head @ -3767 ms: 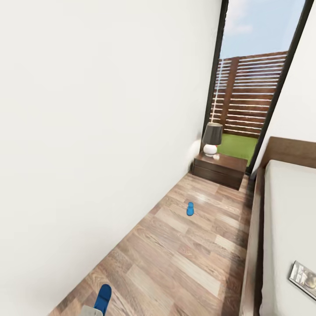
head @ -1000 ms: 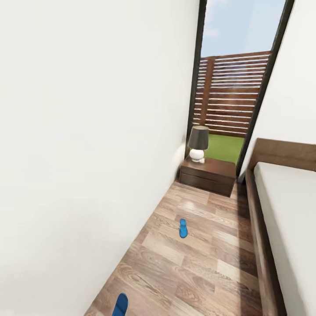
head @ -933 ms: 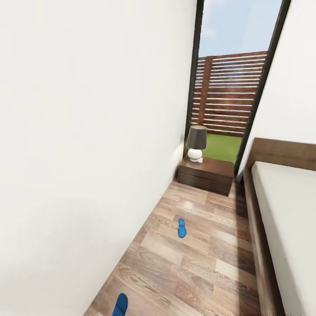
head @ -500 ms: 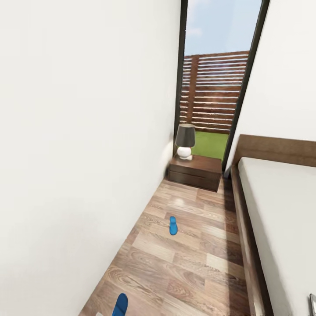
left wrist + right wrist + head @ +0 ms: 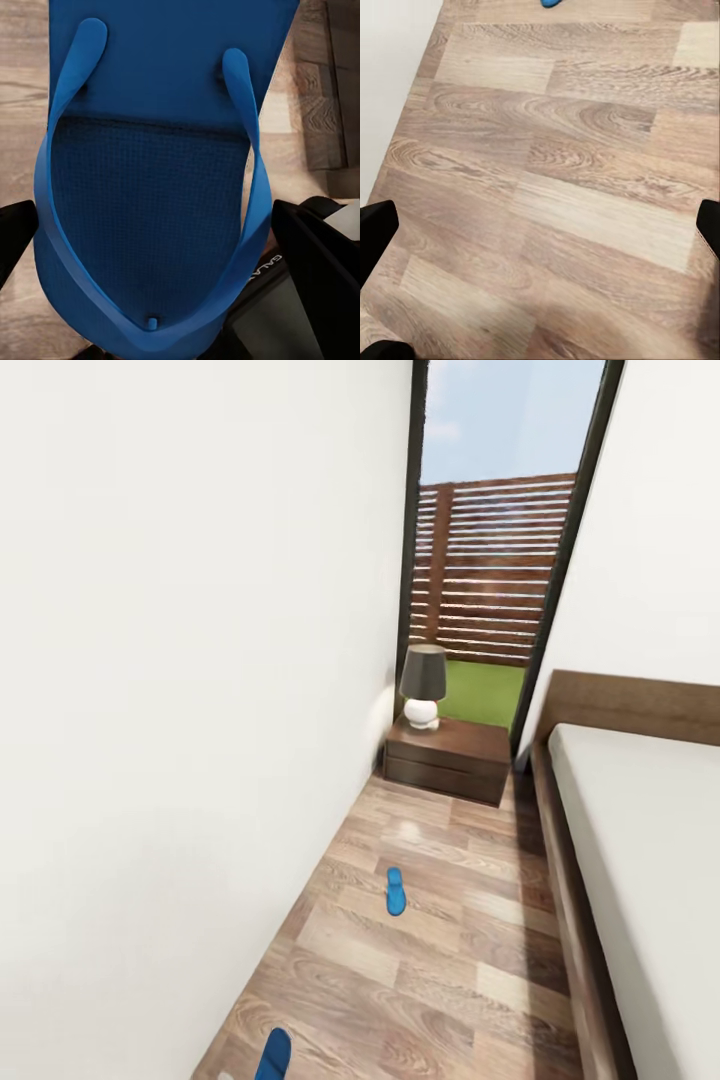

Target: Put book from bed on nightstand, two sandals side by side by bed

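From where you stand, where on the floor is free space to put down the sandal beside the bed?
The wood floor is bare between the far sandal and the bed frame, and nearer along the frame. The held sandal sits in the left gripper. The nightstand, carrying a lamp, closes the far end.

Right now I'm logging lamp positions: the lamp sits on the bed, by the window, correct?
Not quite. The lamp sits on the nightstand, not the bed; it is by the window, as the head view shows.
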{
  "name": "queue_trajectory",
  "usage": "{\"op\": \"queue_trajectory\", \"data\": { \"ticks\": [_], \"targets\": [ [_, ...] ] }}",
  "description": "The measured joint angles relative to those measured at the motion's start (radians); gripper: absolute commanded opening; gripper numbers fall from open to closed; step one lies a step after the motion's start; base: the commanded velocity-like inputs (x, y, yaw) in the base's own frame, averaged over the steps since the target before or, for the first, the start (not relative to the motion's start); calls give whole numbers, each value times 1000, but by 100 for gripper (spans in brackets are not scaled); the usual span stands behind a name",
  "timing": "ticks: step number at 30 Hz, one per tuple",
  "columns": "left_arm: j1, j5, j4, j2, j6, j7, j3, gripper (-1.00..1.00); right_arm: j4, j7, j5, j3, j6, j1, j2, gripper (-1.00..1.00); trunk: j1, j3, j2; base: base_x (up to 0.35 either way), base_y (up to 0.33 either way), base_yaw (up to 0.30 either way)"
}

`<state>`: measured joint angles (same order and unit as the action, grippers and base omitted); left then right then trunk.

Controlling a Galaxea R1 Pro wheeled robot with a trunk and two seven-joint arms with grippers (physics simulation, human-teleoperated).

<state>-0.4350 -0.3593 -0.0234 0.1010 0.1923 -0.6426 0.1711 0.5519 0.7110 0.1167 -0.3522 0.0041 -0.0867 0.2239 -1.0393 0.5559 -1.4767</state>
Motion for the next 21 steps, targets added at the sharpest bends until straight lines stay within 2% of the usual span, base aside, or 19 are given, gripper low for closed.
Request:
{"op": "queue_trajectory", "data": {
  "ticks": [10, 21],
  "targets": [
    [0, 0, 0, 0, 0, 0, -1, -100, 0, 3, 0, 0, 0, 0, 0, 100, 0, 1, 0, 318, 0, -26],
    [0, 0, 0, 0, 0, 0, 0, -100, 2, 2, -1, 0, 0, 0, 0, 100, -1, 9, 0, 34, 0, -232]
  ]
}}
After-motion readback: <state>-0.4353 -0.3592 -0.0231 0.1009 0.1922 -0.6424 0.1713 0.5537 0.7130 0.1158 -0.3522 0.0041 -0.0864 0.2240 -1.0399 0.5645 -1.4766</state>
